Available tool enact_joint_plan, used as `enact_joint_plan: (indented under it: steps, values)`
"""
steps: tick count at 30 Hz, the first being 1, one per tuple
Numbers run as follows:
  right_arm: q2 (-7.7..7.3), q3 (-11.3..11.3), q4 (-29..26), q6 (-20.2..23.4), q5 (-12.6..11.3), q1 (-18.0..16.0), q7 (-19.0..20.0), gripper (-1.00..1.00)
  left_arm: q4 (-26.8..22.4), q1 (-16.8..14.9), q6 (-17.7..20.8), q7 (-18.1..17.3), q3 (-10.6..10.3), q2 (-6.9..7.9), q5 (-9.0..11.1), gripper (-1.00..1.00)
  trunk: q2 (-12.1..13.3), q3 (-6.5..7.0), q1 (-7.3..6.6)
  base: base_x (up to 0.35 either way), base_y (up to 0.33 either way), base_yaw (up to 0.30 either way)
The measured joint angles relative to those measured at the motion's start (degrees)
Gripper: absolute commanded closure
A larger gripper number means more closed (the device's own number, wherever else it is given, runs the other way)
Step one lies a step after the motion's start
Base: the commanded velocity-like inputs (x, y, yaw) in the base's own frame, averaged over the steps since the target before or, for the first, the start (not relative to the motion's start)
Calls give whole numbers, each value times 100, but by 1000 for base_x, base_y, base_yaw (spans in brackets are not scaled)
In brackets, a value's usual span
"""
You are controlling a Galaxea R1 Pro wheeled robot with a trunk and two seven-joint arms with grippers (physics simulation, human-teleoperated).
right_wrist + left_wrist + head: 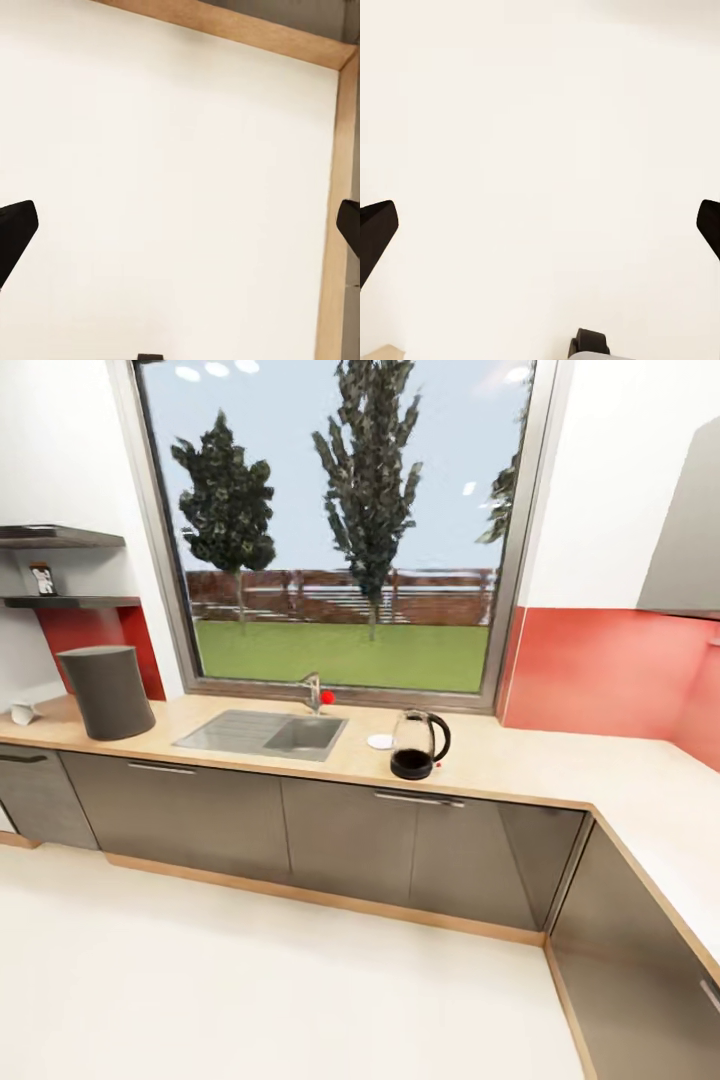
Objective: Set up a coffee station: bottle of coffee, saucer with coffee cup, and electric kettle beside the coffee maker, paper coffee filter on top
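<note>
The dark grey coffee maker (107, 692) stands at the left end of the wooden countertop (520, 760). Beside it, at the far left, lies a small white thing (23, 712); I cannot tell whether it is the cup or the paper filter. The glass electric kettle (418, 745) with its black base stands right of the sink, and the white saucer (380, 741) lies just to its left. A small bottle (42, 580) sits on the wall shelf (70, 601) at the upper left. My left gripper (540, 232) and right gripper (180, 232) are both open over pale floor, holding nothing.
A steel sink (262, 734) with a faucet (314, 691) sits under the large window. Grey cabinets run below the counter, which turns a corner along the right wall (660, 830). In the right wrist view, a wooden plinth (330, 187) borders the floor.
</note>
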Motion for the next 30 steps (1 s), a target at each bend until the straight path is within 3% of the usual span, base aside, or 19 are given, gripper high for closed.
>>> enact_joint_plan:
  steps: [10,30]
  values:
    - [0,0,6,-1,-4,-1,0,-100,-1,0,0,0,1,0,0,-100,0,0,0,339,0,72]
    - [1,2,11,-1,-8,-2,0,-100,-3,0,1,1,2,0,4,-100,0,0,0,337,24,264]
